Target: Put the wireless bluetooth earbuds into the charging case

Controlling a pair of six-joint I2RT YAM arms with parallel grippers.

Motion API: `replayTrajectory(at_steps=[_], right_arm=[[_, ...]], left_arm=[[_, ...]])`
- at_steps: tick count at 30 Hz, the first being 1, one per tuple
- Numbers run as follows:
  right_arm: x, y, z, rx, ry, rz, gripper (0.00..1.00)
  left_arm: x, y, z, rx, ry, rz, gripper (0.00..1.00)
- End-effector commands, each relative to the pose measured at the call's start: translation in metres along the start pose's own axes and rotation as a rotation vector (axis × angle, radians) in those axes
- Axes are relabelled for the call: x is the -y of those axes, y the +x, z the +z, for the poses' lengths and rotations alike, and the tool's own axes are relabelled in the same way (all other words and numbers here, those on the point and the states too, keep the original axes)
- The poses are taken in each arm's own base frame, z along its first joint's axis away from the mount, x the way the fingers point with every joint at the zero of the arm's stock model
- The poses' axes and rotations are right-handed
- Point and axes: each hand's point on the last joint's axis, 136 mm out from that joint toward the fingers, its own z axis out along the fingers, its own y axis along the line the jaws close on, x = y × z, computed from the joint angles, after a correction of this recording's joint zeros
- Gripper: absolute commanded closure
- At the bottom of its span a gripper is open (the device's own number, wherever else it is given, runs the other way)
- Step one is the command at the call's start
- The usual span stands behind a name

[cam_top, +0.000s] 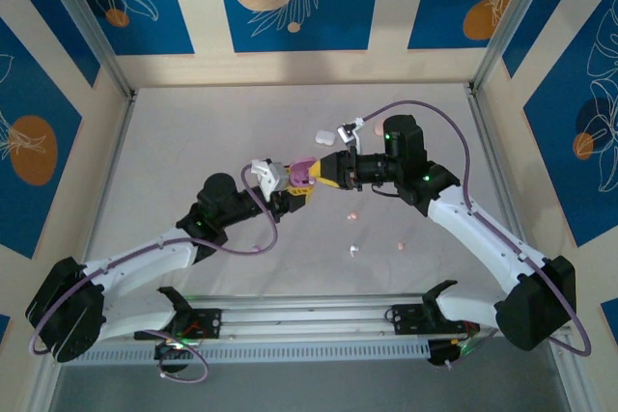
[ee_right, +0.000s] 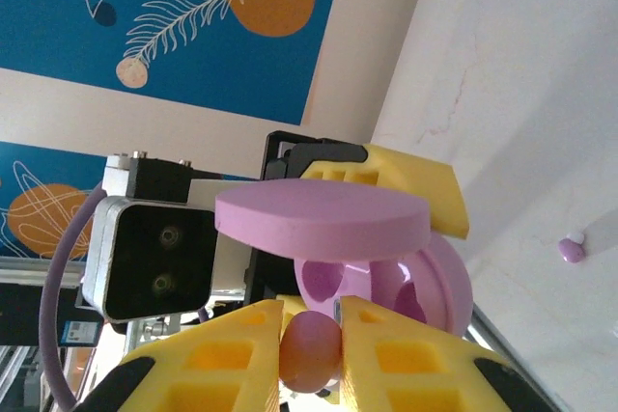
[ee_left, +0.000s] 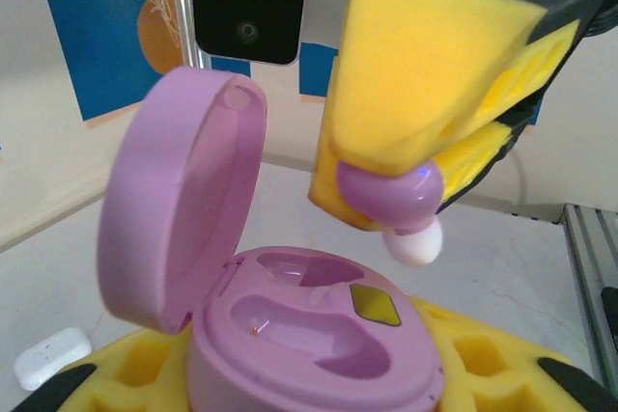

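the right gripper (ee_right: pixel 311 320) pinches a pale purple earbud (ee_left: pixel 386 192) just above the open purple charging case (ee_left: pixel 309 340), itself clamped in the left gripper (cam_top: pixel 290 188); a tilted bud could miss its well and drop

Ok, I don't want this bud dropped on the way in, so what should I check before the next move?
1. Lid of the purple charging case open: ok.
2. Both sockets bare: ok.
3. Left pincer gripping the case: ok.
4. Right pincer shut on the purple earbud: ok.
5. Earbud above the case with a gap under its white tip: ok.
6. Earbud lined up and turned to match a socket: cannot tell.
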Motion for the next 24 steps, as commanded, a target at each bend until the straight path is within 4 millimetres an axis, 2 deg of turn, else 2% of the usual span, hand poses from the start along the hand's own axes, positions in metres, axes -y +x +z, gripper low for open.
replayTrajectory(at_steps=[1,24], right_arm=[[-0.02,-0.004,-0.004,0.032,-0.013,-0.072,0.8],[-0.022,-0.002,0.01,0.071,0.019,-0.125,0.81]], left_arm=[[0.009,-0.02,0.003,0.057,0.037,0.015,0.66],[0.007,-0.026,0.007,0.092,0.016,-0.017,0.65]])
